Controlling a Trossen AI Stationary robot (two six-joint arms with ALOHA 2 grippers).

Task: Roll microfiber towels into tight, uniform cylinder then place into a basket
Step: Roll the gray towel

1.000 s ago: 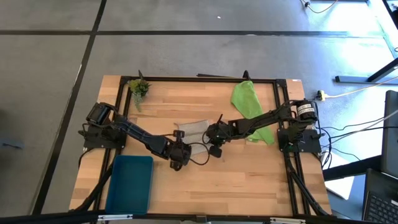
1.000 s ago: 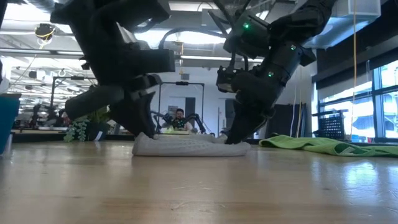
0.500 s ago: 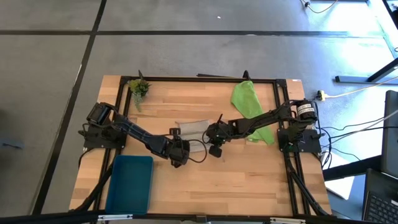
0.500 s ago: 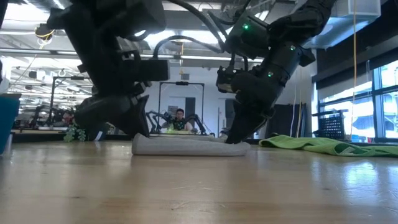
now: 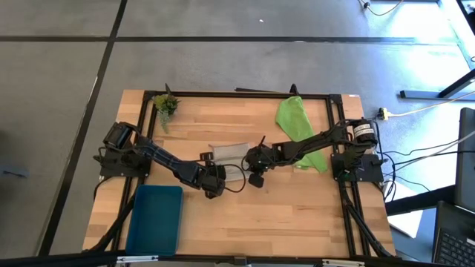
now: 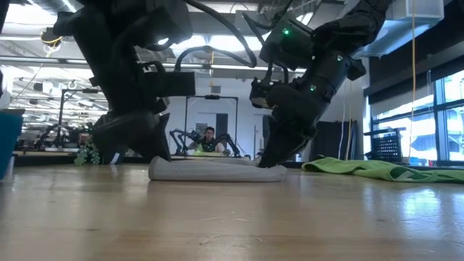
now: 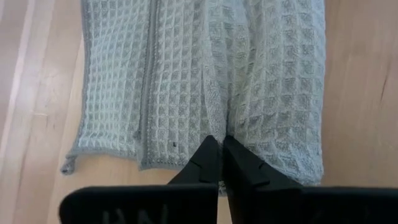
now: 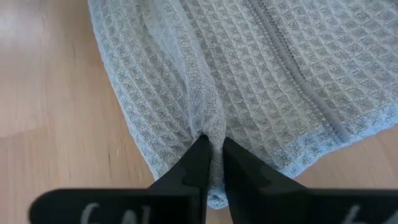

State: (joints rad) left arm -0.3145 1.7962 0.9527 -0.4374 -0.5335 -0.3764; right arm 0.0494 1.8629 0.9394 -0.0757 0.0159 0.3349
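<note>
At counter [image 5: 289, 208] centre: grey towel [image 5: 228, 153], left tool [image 7: 219, 149] and right tool [image 8: 211, 148] each pinching its near edge; green towel [image 5: 295, 122] at 2 o'clock.

left gripper [image 5: 213, 190] slid, apparently, up-table

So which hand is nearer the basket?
Left. The left hand sits just up and right of the basket, pinching the grey towel; the right hand is farther right.
</note>
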